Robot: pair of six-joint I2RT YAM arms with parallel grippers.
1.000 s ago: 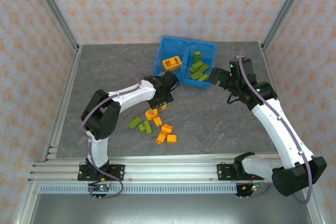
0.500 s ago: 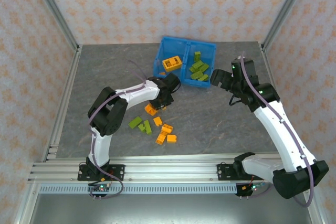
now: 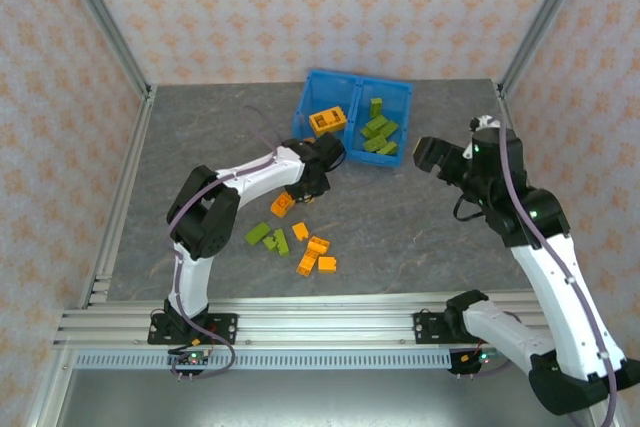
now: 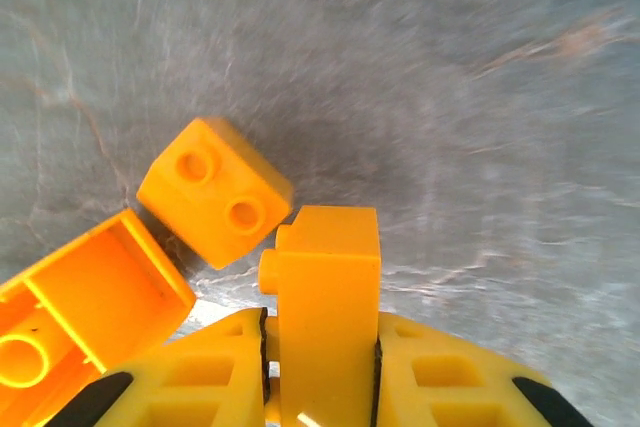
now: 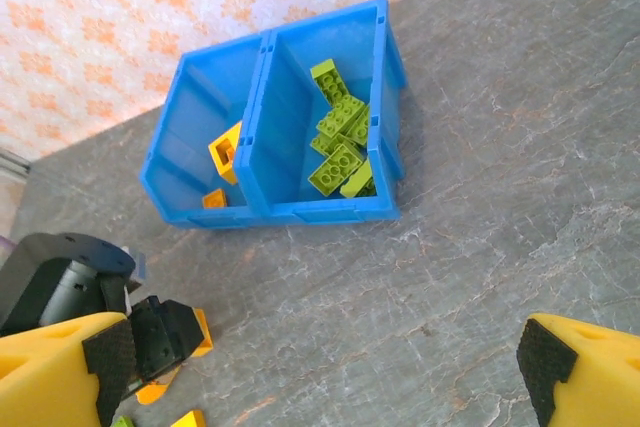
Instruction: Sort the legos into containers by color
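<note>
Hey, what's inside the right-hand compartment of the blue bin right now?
A heap of lime green bricks lies in the bin's right compartment, none orange that I can see. Anything beneath the heap is covered.

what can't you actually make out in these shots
- Left wrist view: lower end of the held orange brick, hidden inside the left gripper and cut by the bottom edge.
- Left wrist view: the hollow orange brick, cut by the left and bottom edges.
- Right wrist view: orange legos in the bin, partly behind its middle wall.
- Top view: green legos in the bin, too small to count.
</note>
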